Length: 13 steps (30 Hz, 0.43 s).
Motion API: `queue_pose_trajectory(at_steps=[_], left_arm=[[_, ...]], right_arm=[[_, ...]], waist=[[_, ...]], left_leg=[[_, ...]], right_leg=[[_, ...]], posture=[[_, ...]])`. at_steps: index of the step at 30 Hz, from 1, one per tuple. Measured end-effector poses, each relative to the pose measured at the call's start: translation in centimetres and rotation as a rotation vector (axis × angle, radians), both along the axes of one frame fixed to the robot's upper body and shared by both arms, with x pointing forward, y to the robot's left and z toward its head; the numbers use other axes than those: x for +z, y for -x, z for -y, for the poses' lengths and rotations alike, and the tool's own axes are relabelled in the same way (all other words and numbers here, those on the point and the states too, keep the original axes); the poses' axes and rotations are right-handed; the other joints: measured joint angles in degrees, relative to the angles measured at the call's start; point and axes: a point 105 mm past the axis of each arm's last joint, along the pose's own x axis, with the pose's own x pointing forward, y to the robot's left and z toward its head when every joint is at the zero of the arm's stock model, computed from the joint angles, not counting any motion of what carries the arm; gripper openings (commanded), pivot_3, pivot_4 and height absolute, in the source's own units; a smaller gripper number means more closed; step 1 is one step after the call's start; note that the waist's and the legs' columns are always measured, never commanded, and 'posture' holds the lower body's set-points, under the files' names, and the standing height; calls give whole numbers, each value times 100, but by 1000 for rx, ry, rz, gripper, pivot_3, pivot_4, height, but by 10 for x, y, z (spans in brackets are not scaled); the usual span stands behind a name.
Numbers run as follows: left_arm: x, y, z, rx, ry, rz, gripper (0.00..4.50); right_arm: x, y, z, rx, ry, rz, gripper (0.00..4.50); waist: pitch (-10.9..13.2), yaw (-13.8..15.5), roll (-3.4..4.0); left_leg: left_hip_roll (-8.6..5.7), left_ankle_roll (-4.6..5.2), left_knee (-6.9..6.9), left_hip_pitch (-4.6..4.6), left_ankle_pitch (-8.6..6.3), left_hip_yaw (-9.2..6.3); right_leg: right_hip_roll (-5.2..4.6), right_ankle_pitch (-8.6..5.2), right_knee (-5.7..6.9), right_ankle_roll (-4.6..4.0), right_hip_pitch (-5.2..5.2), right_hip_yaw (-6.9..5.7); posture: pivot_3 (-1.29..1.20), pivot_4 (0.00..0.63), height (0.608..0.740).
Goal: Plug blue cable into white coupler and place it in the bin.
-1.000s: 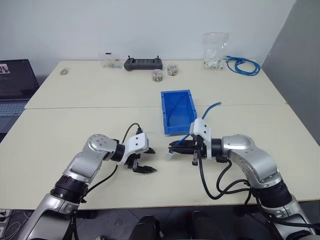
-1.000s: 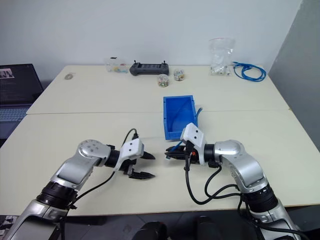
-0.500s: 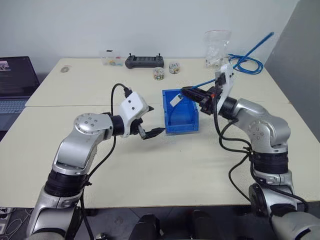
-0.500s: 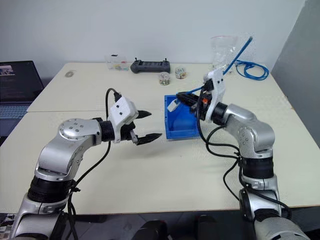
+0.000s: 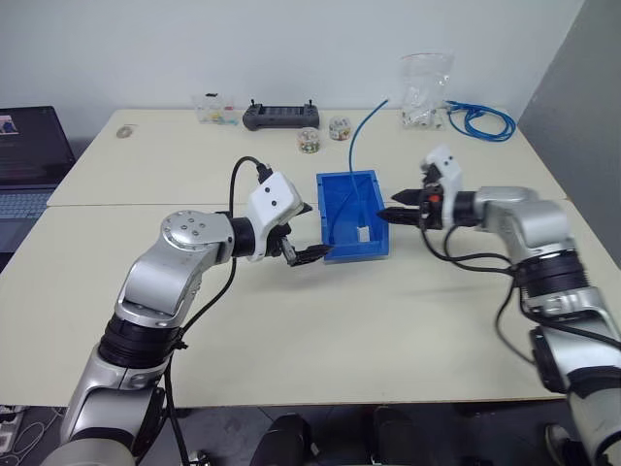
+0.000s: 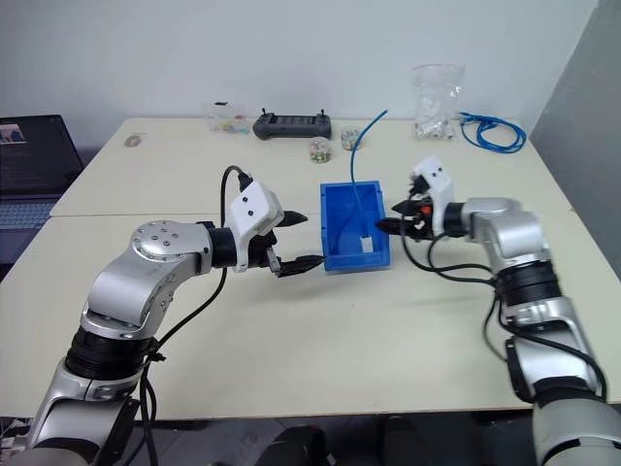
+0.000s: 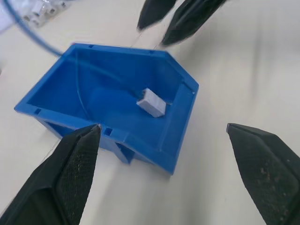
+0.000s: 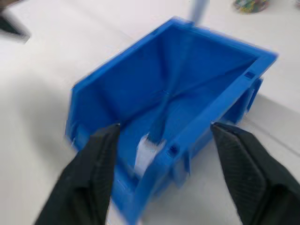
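Placement step, at its close by my reading: the white coupler (image 7: 151, 102) lies on the floor of the bin (image 5: 335, 194), toward the sloped front lip, with the blue cable (image 5: 357, 146) rising out of it and arcing up and back over the bench (image 5: 291, 320), its free end in the air. Whether the plug is fully seated in the coupler cannot be told from these frames. The left end effector (image 5: 299, 245) sits just beside the bin's left front corner, fingers spread wide, holding nothing; the arm is bent at the elbow and the wrist angled slightly downward toward the bin. The right end effector (image 5: 396, 216) is at the bin's right wall, pointing inward and slightly down, forearm roughly level above the bench; in the right wrist view its fingers (image 8: 84, 183) straddle the bin's near corner, wide apart and empty. Judgement: nothing is gripped, so the cable-coupler assembly rests on its own. Next move calls for drawing both arms clear without snagging the standing cable loop, which could drag the coupler back out.
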Motion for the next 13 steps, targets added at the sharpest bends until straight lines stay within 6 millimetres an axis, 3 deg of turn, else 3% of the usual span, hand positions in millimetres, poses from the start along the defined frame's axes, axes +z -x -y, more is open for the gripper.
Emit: queue_pose_trajectory(at_steps=[2,4,7,13], left_arm=[[-1,-3,-8,36,9,-14,4500],[-3,-5,-18,75,10,-23,4500],[-7,-8,-29,128,19,-13,4500],[-21,-7,-60,246,77,-11,4500]], right_arm=[[0,13,12,48,68,13,4468],[-8,27,16,97,94,15,4468],[-16,40,17,113,57,36,4468],[-11,65,24,39,-45,151,4468]], waist=[[0,-2,-1],[1,-8,-1],[3,-34,-1],[3,9,-1]], left_leg=[[2,9,0,0,-5,-2],[4,14,0,0,-8,-5],[7,11,3,4,-6,2],[6,-6,6,4,3,-7]], right_leg=[[1,0,1,0,0,-2],[1,0,2,0,1,-3],[1,1,12,0,-1,4],[1,3,11,2,5,-2]], posture=[[0,150,740],[0,150,740],[0,150,740],[0,150,740]])
